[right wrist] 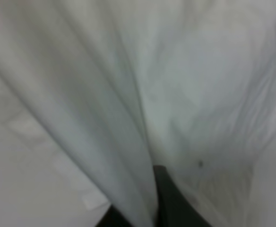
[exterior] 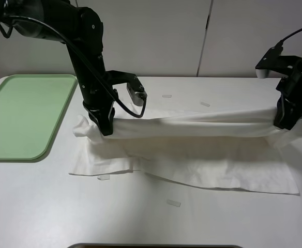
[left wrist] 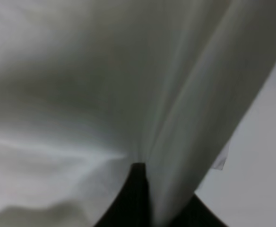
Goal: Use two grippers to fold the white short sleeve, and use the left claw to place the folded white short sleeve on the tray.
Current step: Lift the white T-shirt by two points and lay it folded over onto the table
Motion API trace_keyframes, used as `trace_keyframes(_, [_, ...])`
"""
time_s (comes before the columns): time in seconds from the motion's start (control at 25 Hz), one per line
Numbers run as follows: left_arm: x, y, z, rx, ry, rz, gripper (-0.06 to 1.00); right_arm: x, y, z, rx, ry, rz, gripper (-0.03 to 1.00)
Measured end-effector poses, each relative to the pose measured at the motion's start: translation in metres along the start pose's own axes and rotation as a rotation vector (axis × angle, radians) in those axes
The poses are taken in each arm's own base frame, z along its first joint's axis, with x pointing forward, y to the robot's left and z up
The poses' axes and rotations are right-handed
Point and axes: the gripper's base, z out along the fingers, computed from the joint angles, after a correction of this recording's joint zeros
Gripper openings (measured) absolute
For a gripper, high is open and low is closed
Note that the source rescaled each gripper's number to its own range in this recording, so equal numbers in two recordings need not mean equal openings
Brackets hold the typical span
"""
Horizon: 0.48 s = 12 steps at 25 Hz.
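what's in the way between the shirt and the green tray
Nothing visible. The tray sits just left of the white short sleeve, only bare table between them, and the left hand clamps the shirt's end nearest it.

**Setting:** robotics lab, bench station.

**Evidence:**
- Plain white desk (exterior: 47, 217) filling the exterior high view.
- Left arm (exterior: 84, 46), black and glossy with loose cabling, over the desk at 10 o'clock.
- Right arm (exterior: 296, 88), same build, at 3 o'clock.
- Small pale tape strips (exterior: 173, 203) stuck to the desk surface toward 6 and 12 o'clock.
- Pale green tray (exterior: 16, 116) at 9 o'clock.
- Blank off-white wall panels (exterior: 156, 36) with vertical seams at 12 o'clock.
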Motion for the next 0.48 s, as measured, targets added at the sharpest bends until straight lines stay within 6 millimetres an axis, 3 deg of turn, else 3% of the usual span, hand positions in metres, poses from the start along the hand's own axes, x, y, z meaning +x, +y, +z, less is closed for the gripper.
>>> trace_keyframes(0.48, [-0.0012,-0.0051,0.0030,0.051,-0.025,-0.025,0.00,0.0065,0.0096,-0.0013,-0.104,0.070,0.018,0.00])
